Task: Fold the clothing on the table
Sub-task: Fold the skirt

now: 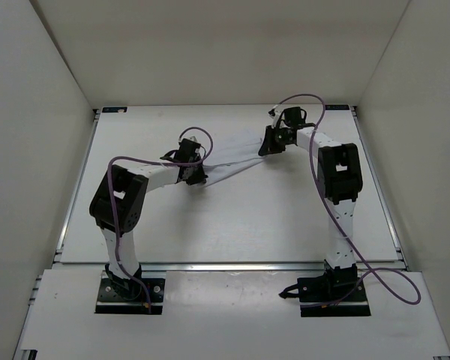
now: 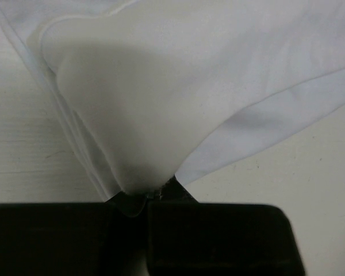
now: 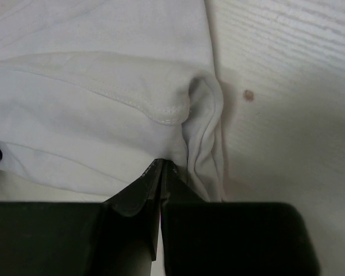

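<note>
Walls (image 1: pixel 45 112) hem table (image 1: pixel 232 225); clothing (image 1: pixel 236 154) stretched mid-table, both ends apparently pinched.

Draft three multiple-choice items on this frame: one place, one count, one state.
1. Where on the table is the clothing?
A) far half, stretched between the left jaws and the right jaws
B) near edge, by the bases
C) draped over the left rail

2. How many sets of jaws pinch it?
A) none
B) one
C) two

3. The right jaws are:
A) wide open
B) shut on the clothing
C) shut on nothing

Key:
1 A: the top view shows it spanning both wrists.
2 C: each wrist view shows fabric gathered into closed tips.
3 B: a hemmed fold runs into them.
</note>
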### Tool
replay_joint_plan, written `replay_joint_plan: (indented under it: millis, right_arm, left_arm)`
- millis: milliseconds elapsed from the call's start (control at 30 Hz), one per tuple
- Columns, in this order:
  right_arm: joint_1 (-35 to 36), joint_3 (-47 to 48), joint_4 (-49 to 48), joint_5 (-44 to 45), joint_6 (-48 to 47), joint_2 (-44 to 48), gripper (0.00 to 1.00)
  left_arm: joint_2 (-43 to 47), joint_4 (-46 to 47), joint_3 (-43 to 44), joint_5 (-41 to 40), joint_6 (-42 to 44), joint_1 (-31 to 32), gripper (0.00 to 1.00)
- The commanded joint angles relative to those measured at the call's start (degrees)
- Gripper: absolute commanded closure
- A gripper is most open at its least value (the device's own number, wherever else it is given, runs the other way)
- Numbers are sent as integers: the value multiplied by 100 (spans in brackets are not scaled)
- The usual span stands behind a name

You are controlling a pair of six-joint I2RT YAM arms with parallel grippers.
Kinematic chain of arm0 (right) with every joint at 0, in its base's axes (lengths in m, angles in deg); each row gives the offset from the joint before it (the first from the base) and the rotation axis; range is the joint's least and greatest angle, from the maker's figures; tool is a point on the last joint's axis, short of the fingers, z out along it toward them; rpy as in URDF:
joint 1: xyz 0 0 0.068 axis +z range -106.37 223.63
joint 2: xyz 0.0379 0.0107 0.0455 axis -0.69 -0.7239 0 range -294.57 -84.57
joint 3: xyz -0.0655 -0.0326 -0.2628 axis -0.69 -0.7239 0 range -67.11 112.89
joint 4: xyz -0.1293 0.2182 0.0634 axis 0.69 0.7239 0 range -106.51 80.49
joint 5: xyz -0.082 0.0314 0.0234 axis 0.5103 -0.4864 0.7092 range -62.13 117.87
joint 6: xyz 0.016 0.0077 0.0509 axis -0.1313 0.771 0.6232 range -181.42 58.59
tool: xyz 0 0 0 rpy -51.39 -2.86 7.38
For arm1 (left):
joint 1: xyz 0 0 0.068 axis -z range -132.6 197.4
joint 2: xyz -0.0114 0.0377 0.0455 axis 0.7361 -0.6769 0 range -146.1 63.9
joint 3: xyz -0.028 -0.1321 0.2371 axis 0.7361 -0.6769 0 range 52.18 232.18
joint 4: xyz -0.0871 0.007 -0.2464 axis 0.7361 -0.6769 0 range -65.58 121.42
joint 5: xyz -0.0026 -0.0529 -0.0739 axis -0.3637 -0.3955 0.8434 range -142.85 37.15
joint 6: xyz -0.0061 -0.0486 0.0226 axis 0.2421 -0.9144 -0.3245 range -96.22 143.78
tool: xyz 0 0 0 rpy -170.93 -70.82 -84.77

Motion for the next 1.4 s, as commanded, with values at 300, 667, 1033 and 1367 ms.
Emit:
replay_joint_plan:
  millis: [300,667,1033,1367]
  right_arm:
    - [719,-2688,11,1024,202,1809,100]
    - [1968,-5661,-613,1674,1845,4399,100]
    - [1863,-6787,-746,1358,2374,6283,43]
    - [1688,-7112,-675,1208,2418,6520,43]
  left_arm:
    - [1127,-860,-1513,60,39,105,100]
    - [3726,-1255,-3527,394,-321,122,100]
    - [4459,-1387,-3713,517,-286,17,100]
    - [4512,-1071,-3178,963,117,-150,57]
